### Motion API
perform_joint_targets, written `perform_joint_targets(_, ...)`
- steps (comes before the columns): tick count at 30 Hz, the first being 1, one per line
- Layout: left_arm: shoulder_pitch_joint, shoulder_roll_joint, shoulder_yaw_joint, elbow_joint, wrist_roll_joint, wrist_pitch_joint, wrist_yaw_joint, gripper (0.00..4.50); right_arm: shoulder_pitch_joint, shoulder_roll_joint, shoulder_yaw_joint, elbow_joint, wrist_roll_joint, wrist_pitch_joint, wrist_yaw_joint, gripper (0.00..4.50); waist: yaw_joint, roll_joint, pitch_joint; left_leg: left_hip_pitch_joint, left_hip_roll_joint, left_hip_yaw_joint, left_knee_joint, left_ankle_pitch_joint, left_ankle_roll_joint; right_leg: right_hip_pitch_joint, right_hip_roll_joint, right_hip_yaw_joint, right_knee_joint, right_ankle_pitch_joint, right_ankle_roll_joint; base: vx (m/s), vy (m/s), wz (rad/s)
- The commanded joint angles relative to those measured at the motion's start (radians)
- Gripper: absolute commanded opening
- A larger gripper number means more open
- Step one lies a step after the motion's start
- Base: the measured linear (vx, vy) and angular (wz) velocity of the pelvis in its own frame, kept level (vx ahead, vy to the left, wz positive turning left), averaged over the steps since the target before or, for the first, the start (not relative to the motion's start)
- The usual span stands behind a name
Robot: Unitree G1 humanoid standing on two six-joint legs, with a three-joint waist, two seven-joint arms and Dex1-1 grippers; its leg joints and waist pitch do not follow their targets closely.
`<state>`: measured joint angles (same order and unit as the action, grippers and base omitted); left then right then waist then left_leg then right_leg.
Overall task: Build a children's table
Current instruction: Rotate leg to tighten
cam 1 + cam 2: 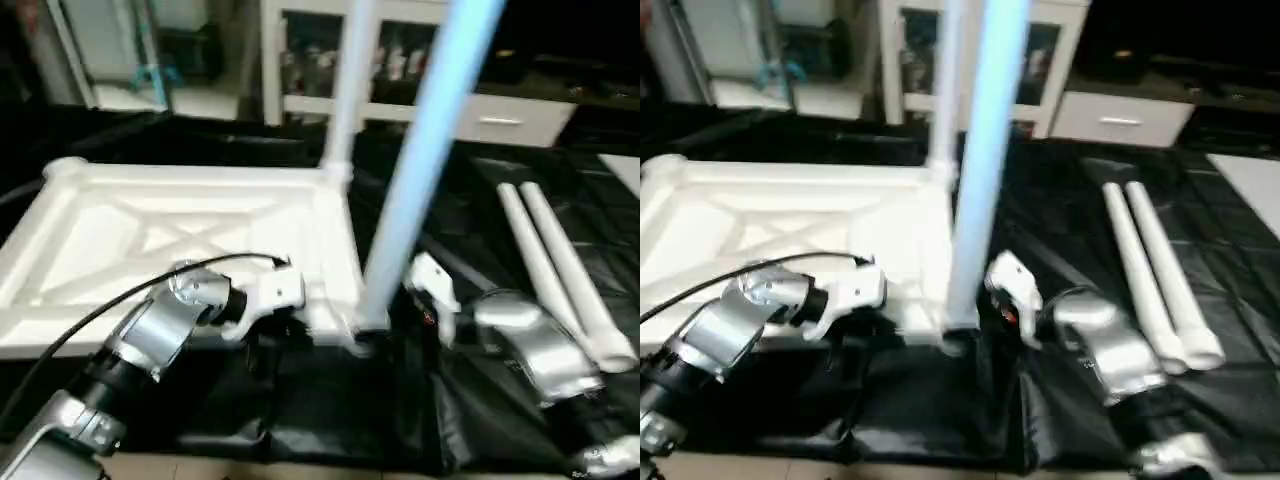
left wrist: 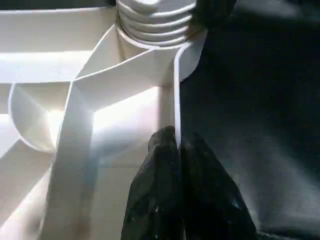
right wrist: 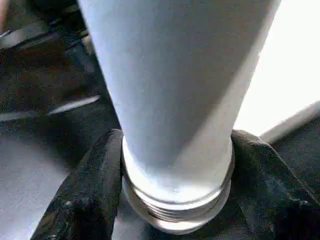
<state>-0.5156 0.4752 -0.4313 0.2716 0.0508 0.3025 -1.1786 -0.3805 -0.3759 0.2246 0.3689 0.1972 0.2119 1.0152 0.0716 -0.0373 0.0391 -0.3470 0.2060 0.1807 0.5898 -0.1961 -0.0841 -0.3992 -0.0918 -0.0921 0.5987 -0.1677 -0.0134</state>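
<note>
The white table top (image 1: pixel 150 230) lies upside down on a black cloth, ribbed underside up. One white leg (image 1: pixel 343 90) stands upright in its far right corner socket. A second leg (image 1: pixel 425 160) stands in the near right corner, leaning to the right. My right gripper (image 3: pixel 176 137) is shut on that leg just above its threaded end (image 3: pixel 175 210). Beside that corner, my left gripper (image 2: pixel 176 137) is shut on the top's thin rim wall (image 2: pixel 176 90). Two loose legs (image 1: pixel 560 270) lie side by side on the cloth to the right.
A white cabinet with glass doors (image 1: pixel 300 60) and a low white drawer unit (image 1: pixel 510 120) stand behind the work. The black cloth (image 1: pixel 470 210) covers the surface. A black cable (image 1: pixel 100 310) loops from my left forearm over the top's near edge.
</note>
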Motion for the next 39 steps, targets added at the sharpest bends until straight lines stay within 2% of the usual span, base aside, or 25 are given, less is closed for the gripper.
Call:
perform_joint_targets(1, -0.003, -0.108, -0.025, 0.048, 0.006, 0.021, 0.110, 0.00, -0.038, 0.051, -0.052, 0.077, -0.049, 0.022, -0.213, 2.72, -0.005, 0.004, -0.043, 0.008, 0.026, -0.014, -0.081, -0.325, -0.022, 0.035, -0.058, 0.046, -0.091, -0.453, -0.135, 0.000, 0.000, 0.00)
perform_joint_targets(2, -0.025, -0.168, 0.014, 0.092, 0.012, 0.071, 0.224, 0.00, -0.044, 0.098, -0.080, 0.100, -0.041, 0.053, -0.300, 2.72, -0.008, 0.006, -0.044, 0.013, 0.024, -0.013, -0.079, -0.337, -0.025, 0.031, -0.057, 0.045, -0.093, -0.469, -0.133, 0.000, 0.000, 0.00)
perform_joint_targets(3, -0.034, -0.191, 0.031, 0.109, 0.013, 0.090, 0.270, 0.00, -0.047, 0.117, -0.088, 0.108, -0.041, 0.059, -0.336, 2.72, -0.013, 0.003, -0.045, 0.012, 0.024, -0.017, -0.077, -0.344, -0.032, 0.034, -0.059, 0.042, -0.096, -0.489, -0.126, 0.000, 0.000, 0.00)
perform_joint_targets(4, -0.061, -0.262, 0.087, 0.160, 0.013, 0.153, 0.412, 0.00, -0.055, 0.177, -0.113, 0.133, -0.043, 0.073, -0.450, 2.72, -0.015, 0.008, -0.048, 0.011, 0.024, -0.016, -0.076, -0.342, -0.035, 0.032, -0.061, 0.045, -0.093, -0.477, -0.130, 0.000, 0.000, 0.00)
perform_joint_targets(6, -0.092, -0.332, 0.145, 0.218, 0.007, 0.179, 0.552, 0.00, -0.070, 0.247, -0.143, 0.176, -0.058, 0.080, -0.597, 2.72, -0.021, 0.003, -0.047, 0.008, 0.020, -0.018, -0.076, -0.350, -0.030, 0.030, -0.058, 0.038, -0.102, -0.495, -0.114, 0.000, 0.000, 0.00)
perform_joint_targets(8, -0.112, -0.369, 0.172, 0.264, 0.016, 0.157, 0.642, 0.00, -0.086, 0.299, -0.183, 0.220, -0.082, 0.054, -0.769, 2.72, -0.021, 0.001, -0.046, 0.007, 0.016, -0.020, -0.076, -0.356, -0.016, 0.029, -0.057, 0.035, -0.108, -0.513, -0.093, 0.000, 0.000, 0.00)
perform_joint_targets(9, -0.112, -0.369, 0.172, 0.264, 0.016, 0.157, 0.642, 0.00, -0.086, 0.299, -0.183, 0.220, -0.082, 0.054, -0.769, 2.72, -0.021, 0.001, -0.045, 0.009, 0.015, -0.017, -0.075, -0.356, -0.010, 0.024, -0.058, 0.036, -0.112, -0.528, -0.086, 0.000, 0.000, 0.00)
perform_joint_targets(10, -0.136, -0.408, 0.188, 0.326, 0.035, 0.102, 0.749, 0.00, -0.106, 0.372, -0.230, 0.265, -0.077, -0.004, -0.936, 2.72, -0.022, 0.002, -0.045, 0.014, 0.012, -0.015, -0.073, -0.360, -0.006, 0.017, -0.059, 0.036, -0.120, -0.556, -0.072, 0.000, 0.000, 0.00)
perform_joint_targets(13, -0.151, -0.441, 0.201, 0.363, 0.054, 0.056, 0.815, 0.00, -0.125, 0.425, -0.244, 0.300, -0.080, -0.061, -1.015, 2.72, -0.018, 0.006, -0.048, 0.013, 0.012, -0.017, -0.075, -0.353, -0.001, 0.017, -0.057, 0.032, -0.121, -0.551, -0.045, 0.000, 0.000, 0.00)
perform_joint_targets(15, -0.156, -0.447, 0.191, 0.367, 0.071, 0.051, 0.812, 0.00, -0.142, 0.443, -0.243, 0.320, -0.080, -0.082, -0.995, 2.72, -0.016, 0.010, -0.050, 0.010, 0.015, -0.018, -0.080, -0.340, 0.006, 0.022, -0.057, 0.035, -0.115, -0.502, -0.052, 0.000, 0.000, 0.00)
perform_joint_targets(16, -0.157, -0.445, 0.187, 0.366, 0.074, 0.052, 0.803, 0.00, -0.150, 0.447, -0.243, 0.325, -0.079, -0.096, -0.972, 2.72, -0.017, 0.009, -0.053, -0.002, 0.017, -0.020, -0.084, -0.316, 0.008, 0.033, -0.058, 0.036, -0.107, -0.452, -0.062, 0.000, 0.000, 0.00)
perform_joint_targets(17, -0.158, -0.443, 0.181, 0.367, 0.076, 0.052, 0.800, 0.00, -0.157, 0.451, -0.245, 0.328, -0.079, -0.111, -0.960, 2.72, -0.016, 0.010, -0.054, -0.004, 0.018, -0.020, -0.085, -0.301, 0.008, 0.035, -0.058, 0.038, -0.103, -0.425, -0.067, 0.000, 0.000, 0.00)
perform_joint_targets(18, -0.158, -0.442, 0.181, 0.367, 0.076, 0.052, 0.800, 0.00, -0.158, 0.451, -0.246, 0.328, -0.079, -0.111, -0.959, 2.72, -0.015, 0.012, -0.054, -0.003, 0.019, -0.019, -0.085, -0.291, 0.009, 0.033, -0.057, 0.039, -0.100, -0.398, -0.074, 0.000, 0.000, 0.00)
perform_joint_targets(19, -0.156, -0.431, 0.175, 0.363, 0.071, 0.054, 0.782, 0.00, -0.160, 0.444, -0.243, 0.309, -0.081, -0.143, -0.933, 2.72, -0.013, 0.013, -0.056, -0.002, 0.019, -0.014, -0.083, -0.265, 0.013, 0.033, -0.056, 0.044, -0.091, -0.324, -0.104, 0.000, 0.000, 0.00)
perform_joint_targets(22, -0.151, -0.414, 0.167, 0.363, 0.062, 0.045, 0.749, 0.00, -0.151, 0.422, -0.226, 0.274, -0.085, -0.187, -0.875, 2.72, -0.010, 0.010, -0.058, -0.001, 0.019, -0.008, -0.079, -0.243, 0.025, 0.034, -0.055, 0.047, -0.086, -0.279, -0.135, 0.000, 0.000, 0.00)
perform_joint_targets(24, -0.145, -0.404, 0.160, 0.364, 0.058, 0.026, 0.718, 0.00, -0.147, 0.409, -0.226, 0.259, -0.079, -0.201, -0.854, 3.42, -0.005, 0.008, -0.063, -0.009, 0.017, -0.005, -0.074, -0.168, 0.051, 0.043, -0.057, 0.049, -0.074, -0.198, -0.161, 0.000, 0.000, 0.00)
perform_joint_targets(25, -0.131, -0.388, 0.159, 0.352, 0.055, 0.022, 0.677, 0.00, -0.142, 0.387, -0.237, 0.232, -0.059, -0.209, -0.824, 3.44, -0.004, 0.011, -0.064, -0.013, 0.017, -0.004, -0.072, -0.136, 0.064, 0.046, -0.056, 0.050, -0.068, -0.161, -0.172, 0.000, 0.000, 0.00)
perform_joint_targets(27, -0.127, -0.384, 0.157, 0.349, 0.055, 0.019, 0.666, 0.00, -0.141, 0.381, -0.239, 0.228, -0.057, -0.210, -0.819, 3.50, -0.010, 0.011, -0.061, -0.022, 0.018, -0.006, -0.074, -0.121, 0.079, 0.052, -0.055, 0.048, -0.067, -0.149, -0.169, 0.000, 0.000, 0.00)
perform_joint_targets(28, -0.100, -0.344, 0.135, 0.317, 0.053, 0.019, 0.581, 0.00, -0.137, 0.337, -0.247, 0.195, -0.048, -0.200, -0.772, 3.62, -0.012, 0.014, -0.061, -0.022, 0.018, -0.010, -0.076, -0.127, 0.075, 0.056, -0.056, 0.045, -0.070, -0.186, -0.162, 0.000, 0.000, 0.00)
perform_joint_targets(31, -0.060, -0.260, 0.084, 0.265, 0.058, 0.038, 0.450, 0.00, -0.127, 0.251, -0.251, 0.146, -0.028, -0.167, -0.652, 3.91, -0.012, 0.017, -0.059, -0.005, 0.022, -0.003, -0.072, -0.148, 0.073, 0.043, -0.052, 0.050, -0.070, -0.183, -0.188, 0.000, 0.000, 0.00)
perform_joint_targets(33, -0.038, -0.210, 0.058, 0.228, 0.047, 0.039, 0.361, 0.00, -0.114, 0.187, -0.234, 0.112, -0.006, -0.127, -0.522, 3.99, -0.009, 0.020, -0.059, -0.005, 0.026, -0.005, -0.075, -0.161, 0.071, 0.047, -0.053, 0.050, -0.067, -0.173, -0.199, 0.000, 0.000, 0.00)
perform_joint_targets(34, -0.032, -0.194, 0.050, 0.217, 0.042, 0.042, 0.332, 0.00, -0.109, 0.165, -0.226, 0.101, -0.001, -0.114, -0.474, 4.24, -0.010, 0.020, -0.059, -0.005, 0.026, -0.004, -0.074, -0.157, 0.072, 0.045, -0.051, 0.051, -0.064, -0.151, -0.208, 0.000, 0.000, 0.00)
perform_joint_targets(37, -0.010, -0.128, 0.014, 0.172, 0.031, -0.015, 0.209, 0.00, -0.071, 0.068, -0.172, 0.028, 0.031, -0.047, -0.274, 4.36, -0.009, 0.020, -0.057, -0.004, 0.028, -0.004, -0.076, -0.171, 0.062, 0.046, -0.053, 0.052, -0.065, -0.157, -0.217, 0.000, 0.000, 0.00)
perform_joint_targets(38, -0.010, -0.128, 0.014, 0.172, 0.031, -0.015, 0.209, 0.00, -0.071, 0.068, -0.172, 0.028, 0.031, -0.047, -0.274, 4.43, -0.007, 0.019, -0.057, -0.003, 0.028, -0.004, -0.076, -0.177, 0.063, 0.048, -0.052, 0.051, -0.065, -0.160, -0.216, 0.000, 0.000, 0.00)
perform_joint_targets(39, 0.003, -0.089, -0.004, 0.134, 0.019, -0.032, 0.129, 0.00, -0.037, -0.009, -0.115, -0.031, 0.052, -0.002, -0.134, 4.43, -0.004, 0.020, -0.056, -0.003, 0.028, -0.004, -0.077, -0.183, 0.063, 0.049, -0.053, 0.052, -0.066, -0.163, -0.215, 0.000, 0.000, 0.00)
